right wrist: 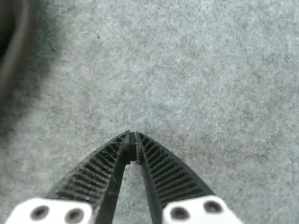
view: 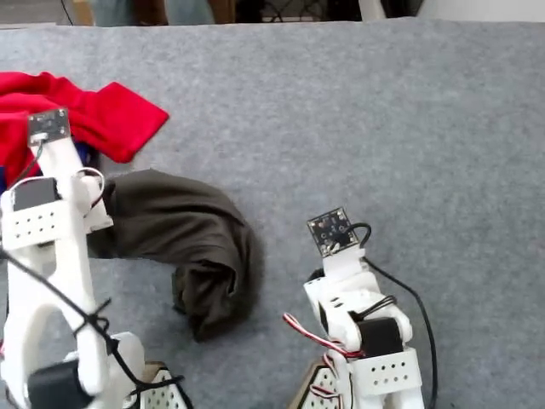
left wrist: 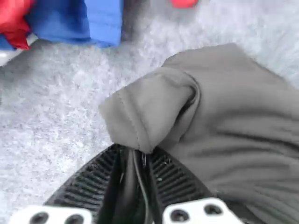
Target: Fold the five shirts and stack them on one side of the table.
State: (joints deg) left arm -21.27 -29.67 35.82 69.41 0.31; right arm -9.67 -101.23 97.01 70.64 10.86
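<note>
A dark grey shirt [view: 192, 243] lies crumpled on the grey felt table near the left arm. My left gripper [left wrist: 135, 156] is shut on a folded edge of this dark grey shirt [left wrist: 219, 121], holding it just above the felt. Beyond it sit a blue shirt [left wrist: 79, 18] and a red shirt [left wrist: 13, 21]. From above, the red shirt [view: 98, 111] lies spread at the far left corner. My right gripper [right wrist: 131, 139] is shut on nothing, low over bare felt, to the right of the dark shirt's edge [right wrist: 10, 42].
The grey felt table [view: 400, 128] stretches wide to the right and far side. The right arm's base [view: 366, 341] stands at the near edge, the left arm [view: 47, 247] along the left side over the pile.
</note>
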